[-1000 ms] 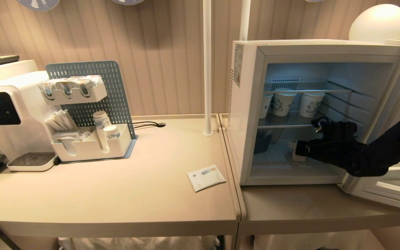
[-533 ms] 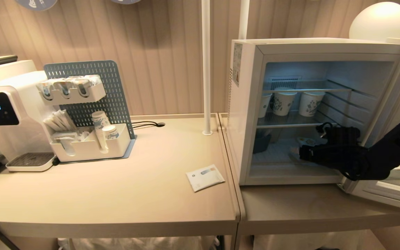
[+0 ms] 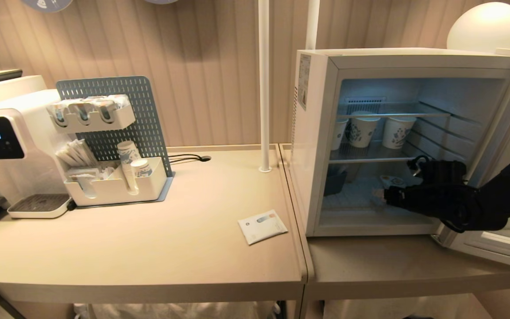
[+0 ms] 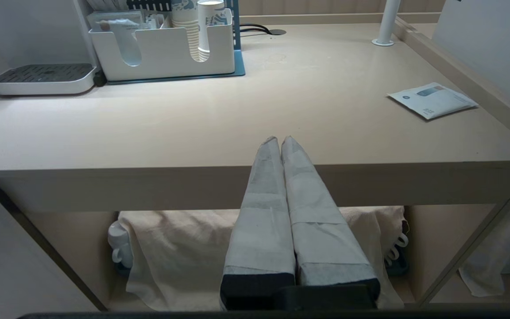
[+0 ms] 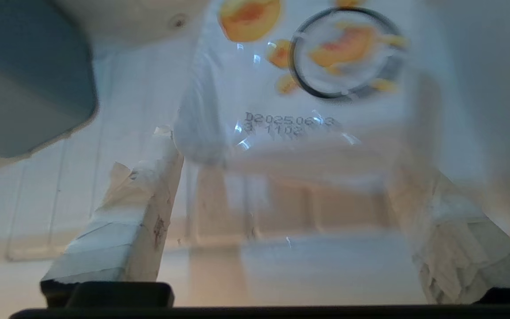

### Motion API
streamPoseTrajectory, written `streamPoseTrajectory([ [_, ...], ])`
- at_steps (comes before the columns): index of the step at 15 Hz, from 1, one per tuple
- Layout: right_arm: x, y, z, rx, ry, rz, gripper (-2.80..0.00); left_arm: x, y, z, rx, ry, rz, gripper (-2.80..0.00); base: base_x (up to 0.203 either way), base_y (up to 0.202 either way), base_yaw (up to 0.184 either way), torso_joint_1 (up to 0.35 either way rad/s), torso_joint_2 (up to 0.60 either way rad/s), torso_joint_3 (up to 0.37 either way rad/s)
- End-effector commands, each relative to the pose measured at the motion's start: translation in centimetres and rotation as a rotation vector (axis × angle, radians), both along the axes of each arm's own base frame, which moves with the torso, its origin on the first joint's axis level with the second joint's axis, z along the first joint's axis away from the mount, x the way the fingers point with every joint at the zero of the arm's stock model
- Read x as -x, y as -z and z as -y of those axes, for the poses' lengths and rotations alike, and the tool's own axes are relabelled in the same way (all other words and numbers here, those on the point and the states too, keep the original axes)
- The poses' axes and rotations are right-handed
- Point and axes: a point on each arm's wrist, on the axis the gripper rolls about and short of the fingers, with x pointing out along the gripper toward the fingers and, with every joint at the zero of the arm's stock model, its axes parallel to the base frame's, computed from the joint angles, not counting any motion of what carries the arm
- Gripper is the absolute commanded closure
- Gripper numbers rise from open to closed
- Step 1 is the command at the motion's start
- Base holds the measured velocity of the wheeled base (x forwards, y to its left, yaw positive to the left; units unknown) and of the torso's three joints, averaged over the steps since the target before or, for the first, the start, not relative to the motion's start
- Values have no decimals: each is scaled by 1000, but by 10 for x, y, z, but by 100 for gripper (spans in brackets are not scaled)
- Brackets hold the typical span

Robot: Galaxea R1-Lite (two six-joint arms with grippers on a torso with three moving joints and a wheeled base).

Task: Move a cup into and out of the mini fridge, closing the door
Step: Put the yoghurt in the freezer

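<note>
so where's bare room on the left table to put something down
The table is bare between the white organizer and the flat packet, and along its front edge. It is crowded at the back left, around the water dispenser.

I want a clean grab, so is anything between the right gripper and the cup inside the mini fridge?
Nothing visible does. The right gripper is open, low inside the mini fridge, with the cup just ahead of its spread fingers.

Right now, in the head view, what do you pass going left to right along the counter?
Water dispenser → blue pegboard organizer → white pole → white packet → mini fridge → right gripper inside it, open.
</note>
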Motion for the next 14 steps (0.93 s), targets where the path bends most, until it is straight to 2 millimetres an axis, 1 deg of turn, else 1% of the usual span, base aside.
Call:
streamPoseTrajectory([
  [1,10,-29,-2,8,-5,64,-280,0,0,0,-1,-1,0,0,0,0,0,0,0,0],
  [3,24,-48,-3,21,-10,72,-280,0,0,0,-1,-1,1,0,0,0,0,0,0,0],
  [5,39,-60,-4,43,-24,60,-280,0,0,0,-1,-1,2,0,0,0,0,0,0,0],
  [7,59,-70,-6,67,-39,60,-280,0,0,0,0,-1,0,0,0,0,0,0,0,0],
  [10,94,-90,-9,82,-48,95,-280,0,0,0,-1,-1,2,0,0,0,0,0,0,0],
  [13,146,-130,-13,92,-48,214,-280,0,0,0,2,-1,0,0,0,0,0,0,0,0],
  [14,170,-146,-15,97,-47,268,-280,0,0,0,2,-1,0,0,0,0,0,0,0,0],
])
